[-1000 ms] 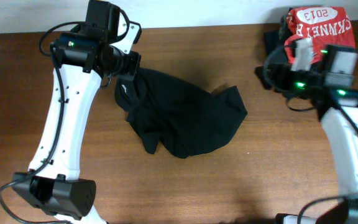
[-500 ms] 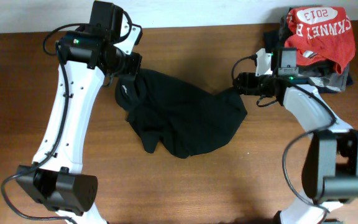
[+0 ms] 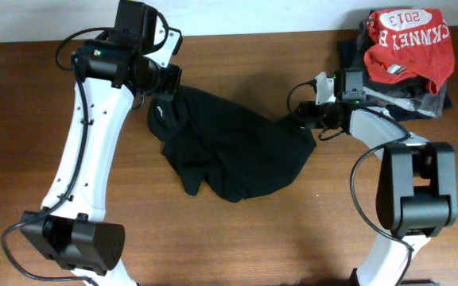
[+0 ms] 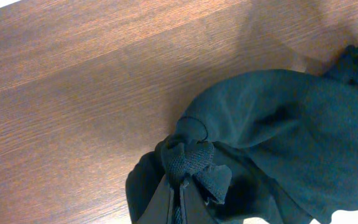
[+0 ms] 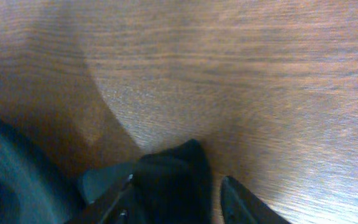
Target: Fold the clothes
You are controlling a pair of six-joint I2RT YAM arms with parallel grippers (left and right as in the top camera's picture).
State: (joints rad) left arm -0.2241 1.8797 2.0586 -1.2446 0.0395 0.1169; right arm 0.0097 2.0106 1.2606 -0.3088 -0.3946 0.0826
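Black shirt (image 3: 237, 151) lies crumpled mid-frame in the overhead view, on the wooden table (image 3: 293, 238). My left gripper (image 4: 180, 190) is pinched tight on a bunched edge at the shirt's upper-left end. My right gripper (image 5: 176, 186) is at the shirt's right tip, jaws spread with that corner between them, not clamped. Red shirt (image 3: 412, 36) sits upper right.

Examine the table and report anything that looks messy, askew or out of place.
The black shirt lies crumpled in a heap, not spread flat; the left gripper pinches a bunched edge, and the right gripper stands open around one corner. The red shirt sprawls untidily over the stacked garments.
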